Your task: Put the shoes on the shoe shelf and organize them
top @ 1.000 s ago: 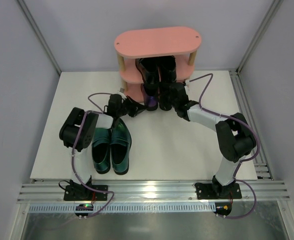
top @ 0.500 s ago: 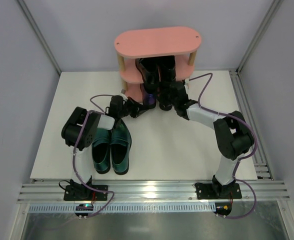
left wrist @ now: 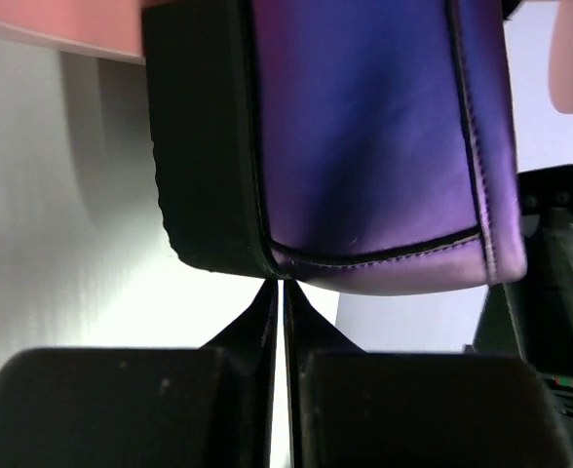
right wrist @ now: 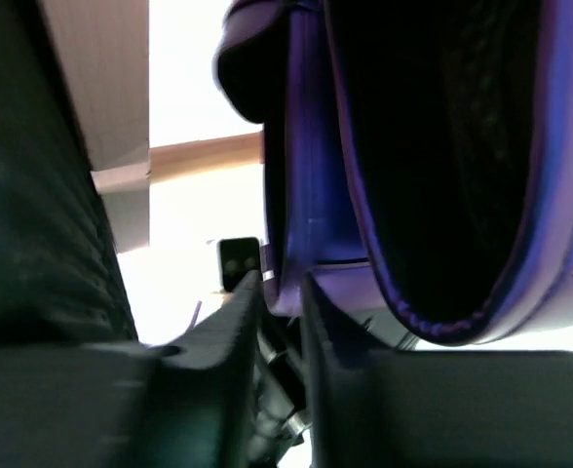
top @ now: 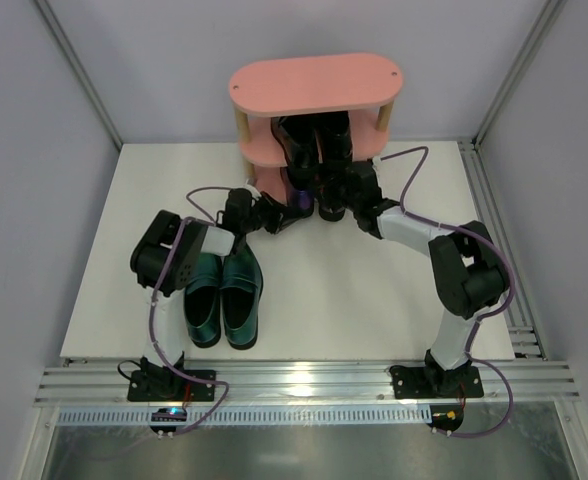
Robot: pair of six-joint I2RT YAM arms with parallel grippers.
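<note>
The pink shoe shelf (top: pixel 314 82) stands at the back of the table. A black pair (top: pixel 314 142) sits on its middle tier. The purple pair (top: pixel 300 203) lies at the mouth of the bottom tier. My left gripper (top: pixel 277 212) is shut, and its tips (left wrist: pixel 277 285) touch the heel end of a purple shoe (left wrist: pixel 384 146). My right gripper (top: pixel 349 190) is slightly open at the side wall of the other purple shoe (right wrist: pixel 306 195). The teal-green pair (top: pixel 222 295) lies side by side on the table beside the left arm.
The shelf's pink lower board (left wrist: pixel 53 24) shows just above the left shoe's heel. Grey enclosure walls rise close behind and beside the shelf. Purple cables (top: pixel 414 160) loop from both arms over the table. The white table (top: pixel 344 290) ends at a metal rail in front.
Both arms have reached a little farther toward the shelf, and the purple shoes have slid slightly deeper under the bottom tier. The teal pair has not moved.
</note>
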